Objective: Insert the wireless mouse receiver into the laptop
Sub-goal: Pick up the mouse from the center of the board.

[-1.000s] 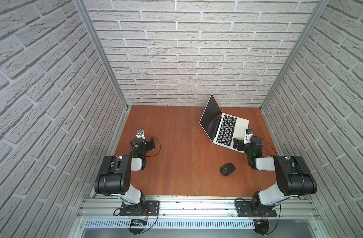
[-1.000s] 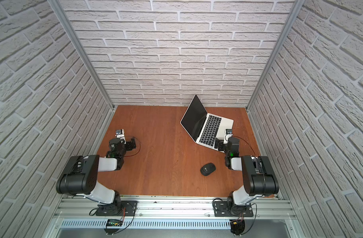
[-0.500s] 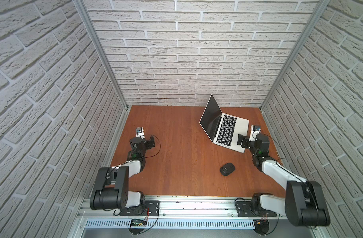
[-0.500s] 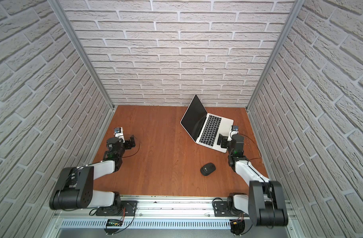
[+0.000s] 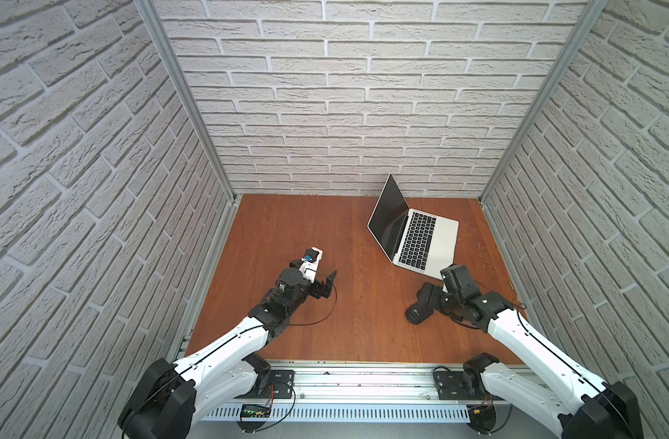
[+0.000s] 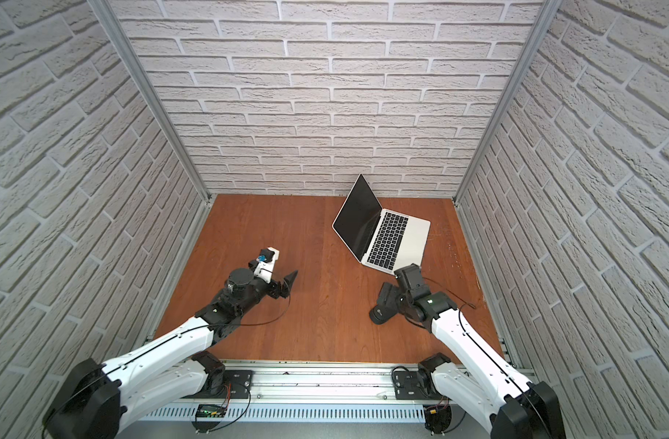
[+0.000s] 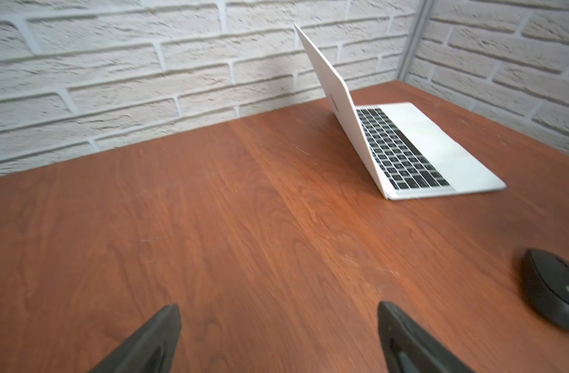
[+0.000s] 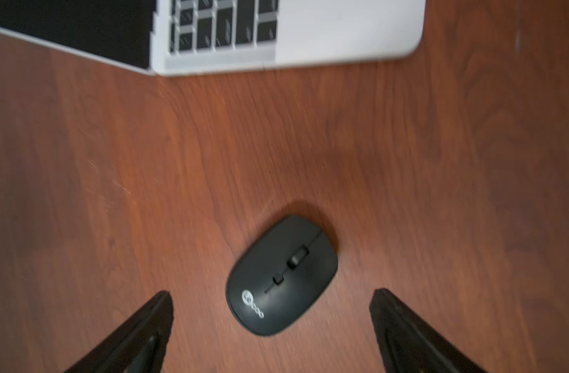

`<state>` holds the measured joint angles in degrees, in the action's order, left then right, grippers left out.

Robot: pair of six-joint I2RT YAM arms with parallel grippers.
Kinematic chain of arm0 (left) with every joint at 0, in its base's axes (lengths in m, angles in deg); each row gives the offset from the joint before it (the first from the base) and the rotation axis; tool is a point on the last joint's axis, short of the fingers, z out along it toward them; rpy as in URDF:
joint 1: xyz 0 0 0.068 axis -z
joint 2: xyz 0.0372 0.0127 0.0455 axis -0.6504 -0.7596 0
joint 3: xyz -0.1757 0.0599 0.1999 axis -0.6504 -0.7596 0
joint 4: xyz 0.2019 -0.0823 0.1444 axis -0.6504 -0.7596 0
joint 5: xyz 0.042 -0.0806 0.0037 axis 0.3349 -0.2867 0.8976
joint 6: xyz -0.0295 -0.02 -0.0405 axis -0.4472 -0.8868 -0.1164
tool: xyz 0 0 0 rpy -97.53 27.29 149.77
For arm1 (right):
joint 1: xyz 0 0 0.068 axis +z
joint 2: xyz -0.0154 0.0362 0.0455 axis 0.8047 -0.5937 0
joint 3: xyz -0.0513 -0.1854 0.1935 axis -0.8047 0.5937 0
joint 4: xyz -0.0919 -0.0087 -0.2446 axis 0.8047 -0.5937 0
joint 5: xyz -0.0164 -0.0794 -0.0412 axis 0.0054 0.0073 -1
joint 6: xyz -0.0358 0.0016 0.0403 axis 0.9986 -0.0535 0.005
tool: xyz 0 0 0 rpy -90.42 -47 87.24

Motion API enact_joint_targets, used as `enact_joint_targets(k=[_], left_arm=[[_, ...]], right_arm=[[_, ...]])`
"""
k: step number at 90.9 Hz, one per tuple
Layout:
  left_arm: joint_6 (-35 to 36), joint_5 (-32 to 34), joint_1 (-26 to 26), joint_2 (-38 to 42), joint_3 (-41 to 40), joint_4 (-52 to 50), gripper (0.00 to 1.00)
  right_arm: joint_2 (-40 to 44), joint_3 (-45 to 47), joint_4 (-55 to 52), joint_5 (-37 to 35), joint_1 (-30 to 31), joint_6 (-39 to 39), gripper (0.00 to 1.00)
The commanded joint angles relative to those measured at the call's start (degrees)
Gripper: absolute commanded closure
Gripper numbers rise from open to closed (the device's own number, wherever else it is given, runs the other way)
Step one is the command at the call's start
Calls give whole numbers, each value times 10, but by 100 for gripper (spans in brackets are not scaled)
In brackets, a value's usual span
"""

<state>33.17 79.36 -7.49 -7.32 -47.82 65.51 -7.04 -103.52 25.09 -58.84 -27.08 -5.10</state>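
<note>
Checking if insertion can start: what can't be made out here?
The wireless mouse receiver: seen in no view; hidden or too small, cannot tell.
The laptop ports: too small in both top views and the left wrist view; cut off by the edge in the right wrist view.
The mouse: partly covered by the right hand in both top views; cut by the edge in the left wrist view.

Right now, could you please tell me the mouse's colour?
The mouse is black, clearest in the right wrist view.
</note>
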Motion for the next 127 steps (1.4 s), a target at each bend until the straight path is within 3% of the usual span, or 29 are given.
enact_joint_targets(k=[1, 23, 58, 70, 82, 95, 108, 127], left_arm=[[-10, 3, 25, -19, 4, -16, 2], [6, -12, 64, -66, 10, 3, 2], [26, 9, 92, -60, 3, -1, 2], [37, 4, 92, -62, -6, 14, 2], [88, -10, 106, -56, -36, 64, 2], [200, 8, 159, -45, -67, 120, 2], [280, 30, 210, -41, -52, 105, 2], [352, 68, 287, -14, -2, 25, 2]], right_arm=[[-20, 19, -11, -33, 35, -115, 1], [-142, -23, 60, -58, 78, -114, 0], [-283, -60, 103, -64, 124, -116, 10], [-303, -61, 126, -71, 128, -90, 28], [-298, -87, 124, -51, 127, 14, 42], [-281, -154, 80, 62, 125, 199, 50], [-263, -230, -18, 254, 124, 368, 55], [-259, -305, -163, 425, 124, 515, 57]])
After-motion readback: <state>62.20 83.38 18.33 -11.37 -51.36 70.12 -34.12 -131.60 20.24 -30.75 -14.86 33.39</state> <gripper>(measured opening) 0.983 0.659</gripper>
